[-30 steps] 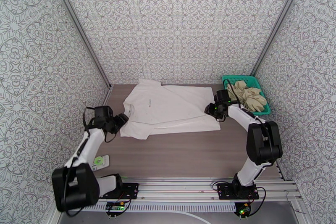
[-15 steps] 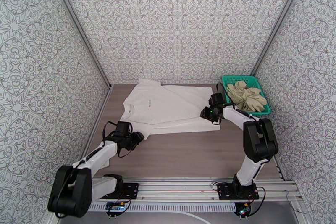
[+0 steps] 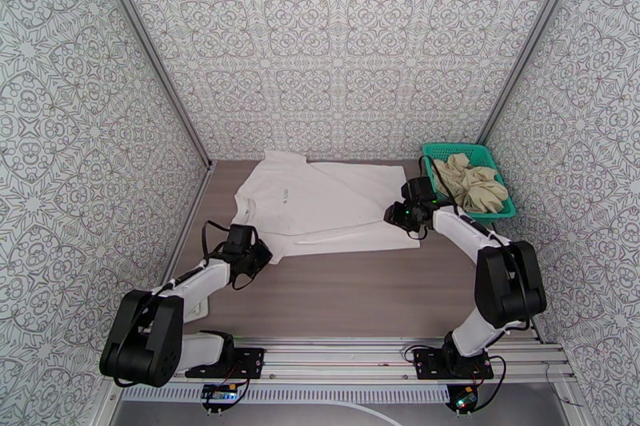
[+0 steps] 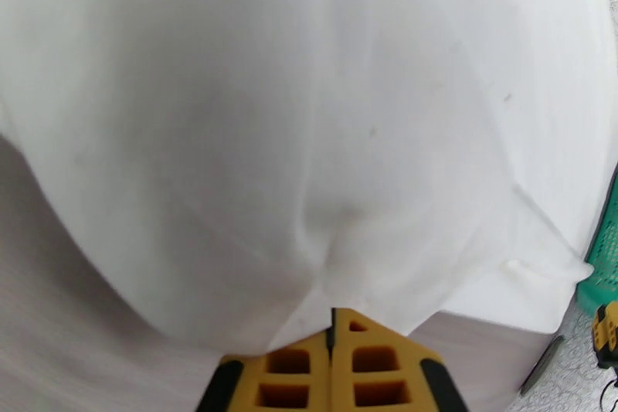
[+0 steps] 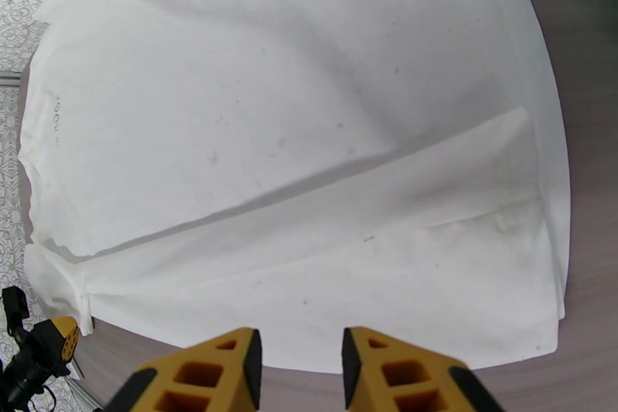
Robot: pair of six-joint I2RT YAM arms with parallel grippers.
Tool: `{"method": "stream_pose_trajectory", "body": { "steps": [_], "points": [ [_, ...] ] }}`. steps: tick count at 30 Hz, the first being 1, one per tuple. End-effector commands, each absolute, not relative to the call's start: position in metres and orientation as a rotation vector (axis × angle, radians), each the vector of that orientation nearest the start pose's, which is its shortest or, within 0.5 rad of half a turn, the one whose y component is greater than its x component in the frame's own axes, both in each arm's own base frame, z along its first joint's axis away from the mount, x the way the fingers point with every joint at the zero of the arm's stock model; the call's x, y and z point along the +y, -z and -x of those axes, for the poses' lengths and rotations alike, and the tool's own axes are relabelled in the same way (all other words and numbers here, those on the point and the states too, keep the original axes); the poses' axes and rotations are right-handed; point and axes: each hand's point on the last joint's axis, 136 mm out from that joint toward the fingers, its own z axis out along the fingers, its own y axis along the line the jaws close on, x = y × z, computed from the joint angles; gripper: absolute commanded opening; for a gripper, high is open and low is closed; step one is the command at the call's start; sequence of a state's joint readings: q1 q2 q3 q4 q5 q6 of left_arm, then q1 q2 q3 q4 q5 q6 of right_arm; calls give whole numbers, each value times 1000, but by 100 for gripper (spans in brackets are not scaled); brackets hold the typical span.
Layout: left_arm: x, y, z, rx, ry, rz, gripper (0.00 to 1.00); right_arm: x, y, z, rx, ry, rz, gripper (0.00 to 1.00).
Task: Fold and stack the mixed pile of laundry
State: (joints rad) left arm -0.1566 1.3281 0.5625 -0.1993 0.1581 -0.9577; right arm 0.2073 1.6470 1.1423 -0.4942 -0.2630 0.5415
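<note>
- Counter of grey wood grain takes up the middle of the overhead view, between patterned walls.
- White T-shirt lies spread at the centre of that view, its small chest mark toward the left and a long fold running along its lower edge.
- Teal basket stands at the right of the frame, just off the shirt's right edge.
- Beige garment sits crumpled inside it, not yet folded, so I'd say the job is at an early stage.
- Left tool is at the shirt's lower left corner. Its jaws are pressed together on a puckered bit of hem, plain in its own wrist view.
- A second ago it stood higher up the shirt's left edge, by the sleeve, with its jaws apart. That lower left corner then reached further left.
- Right tool is at the lower right corner, jaws apart with nothing between them. It has barely shifted.
- The risk, to my eye, is the thin pinch on the left. It may slip when raised, or catch one layer only and open the fold.
- A pull from the left alone, with the right side ungripped, would drag the shirt askew.
</note>
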Motion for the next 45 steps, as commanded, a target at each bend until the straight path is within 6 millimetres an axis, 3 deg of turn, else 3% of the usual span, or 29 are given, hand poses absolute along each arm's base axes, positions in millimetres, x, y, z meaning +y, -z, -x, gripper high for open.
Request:
{"method": "stream_pose_trajectory", "body": {
  "steps": [1, 13, 23, 27, 30, 34, 37, 40, 43, 45],
  "points": [
    [-76, -59, -328, 2412, 605, 907, 0, 135, -116, -387, 2614, -647, -335, 34],
    [-83, -86, -386, 2441, 596, 776, 0, 141, -119, -384, 2610, -690, -337, 33],
    [-84, -61, -440, 2547, 585, 683, 5, 140, -115, -376, 2618, -690, -336, 33],
    [-84, -59, -456, 2555, 566, 637, 19, 138, -113, -372, 2628, -683, -328, 33],
    [-81, -69, -467, 2522, 582, 607, 25, 138, -111, -368, 2637, -677, -323, 33],
    [-81, -84, -479, 2517, 601, 557, 55, 137, -105, -365, 2655, -673, -319, 34],
    [-73, -102, -482, 2492, 573, 533, 57, 136, -103, -364, 2660, -664, -320, 35],
    [-56, -139, -475, 2424, 525, 518, 56, 135, -100, -362, 2669, -653, -313, 35],
    [-49, -169, -447, 2377, 494, 495, 49, 134, -97, -360, 2677, -642, -305, 34],
    [-53, -169, -422, 2391, 489, 480, 48, 133, -94, -359, 2681, -632, -306, 35]
  ]
}}
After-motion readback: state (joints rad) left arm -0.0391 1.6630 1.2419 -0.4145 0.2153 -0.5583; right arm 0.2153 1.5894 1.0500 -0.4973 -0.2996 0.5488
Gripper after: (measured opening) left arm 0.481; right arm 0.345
